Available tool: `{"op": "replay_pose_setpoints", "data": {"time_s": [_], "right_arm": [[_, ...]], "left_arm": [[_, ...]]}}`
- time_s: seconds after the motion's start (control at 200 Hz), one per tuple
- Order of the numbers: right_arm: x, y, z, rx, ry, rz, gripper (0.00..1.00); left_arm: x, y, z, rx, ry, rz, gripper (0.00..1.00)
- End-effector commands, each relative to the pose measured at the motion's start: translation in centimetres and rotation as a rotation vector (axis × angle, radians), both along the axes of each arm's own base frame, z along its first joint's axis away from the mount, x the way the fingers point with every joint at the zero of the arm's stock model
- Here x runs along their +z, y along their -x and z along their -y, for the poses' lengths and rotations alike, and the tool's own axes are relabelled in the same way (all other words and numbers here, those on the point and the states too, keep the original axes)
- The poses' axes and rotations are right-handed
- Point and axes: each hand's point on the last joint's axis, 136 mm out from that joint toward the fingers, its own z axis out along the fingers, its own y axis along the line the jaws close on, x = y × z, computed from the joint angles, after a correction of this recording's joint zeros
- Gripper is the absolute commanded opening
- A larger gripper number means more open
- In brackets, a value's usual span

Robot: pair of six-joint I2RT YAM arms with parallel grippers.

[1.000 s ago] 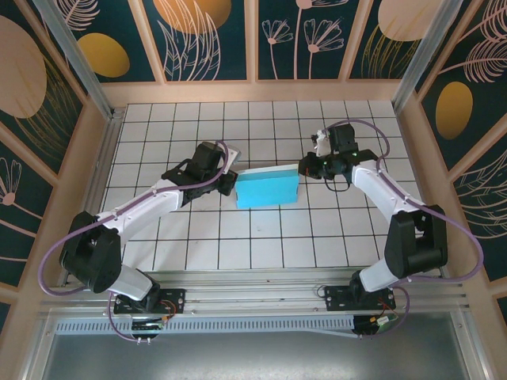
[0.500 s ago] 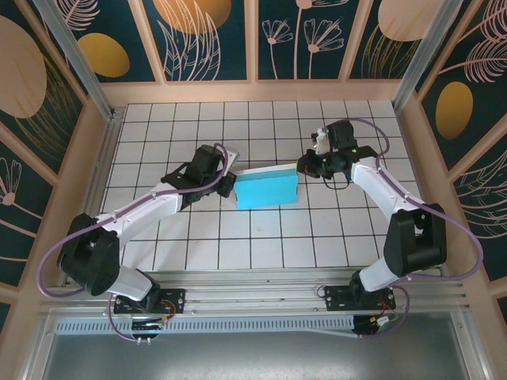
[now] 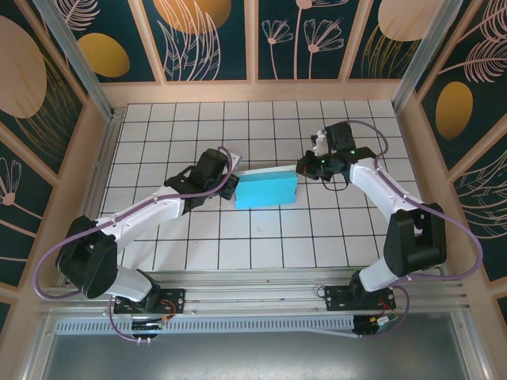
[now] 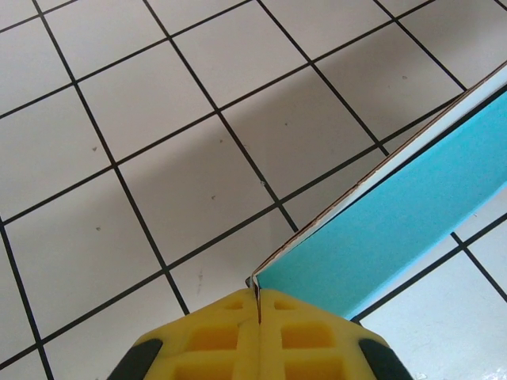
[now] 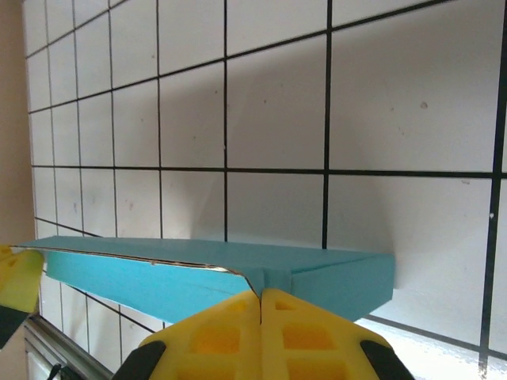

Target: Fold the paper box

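Observation:
The paper box (image 3: 267, 190) is a turquoise box with standing sides in the middle of the tiled table, with a pale whitish edge along its far side. My left gripper (image 3: 230, 187) is shut on the box's left end; the left wrist view shows the thin card edge of the paper box (image 4: 396, 222) pinched between the yellow pads (image 4: 214, 332) of the left gripper (image 4: 258, 305). My right gripper (image 3: 304, 168) is shut on the box's right far corner. In the right wrist view a turquoise flap of the paper box (image 5: 206, 273) runs into the closed right gripper (image 5: 261, 299).
White tiled table (image 3: 238, 237) with black grid lines lies all round the box. Wooden walls (image 3: 253, 91) enclose it on three sides. An aluminium rail (image 3: 261, 281) runs along the near edge by the arm bases.
My left gripper has stayed nearly still at the box's left end. The right gripper has shifted slightly left. The box has barely moved.

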Motion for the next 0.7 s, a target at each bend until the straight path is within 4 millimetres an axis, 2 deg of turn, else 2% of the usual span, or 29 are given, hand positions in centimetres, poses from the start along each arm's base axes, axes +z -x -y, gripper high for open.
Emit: {"op": "replay_pose_setpoints", "data": {"time_s": [0.0, 0.305, 0.561, 0.691], "right_arm": [[-1.1, 1.4, -0.5, 0.043, 0.037, -0.013, 0.0], [-3.2, 2.3, 1.0, 0.019, 0.122, -0.028, 0.0], [-3.7, 3.4, 1.2, 0.039, 0.152, -0.031, 0.0], [-4.1, 3.7, 2.1, 0.02, 0.204, -0.034, 0.0]], "left_arm": [[1.0, 0.3, 1.4, -0.046, 0.028, 0.036, 0.0], [1.2, 0.1, 1.3, -0.039, 0.022, 0.041, 0.0], [1.7, 0.2, 1.4, -0.042, 0.03, 0.046, 0.0], [1.7, 0.3, 1.4, -0.043, 0.033, 0.043, 0.0]]}}
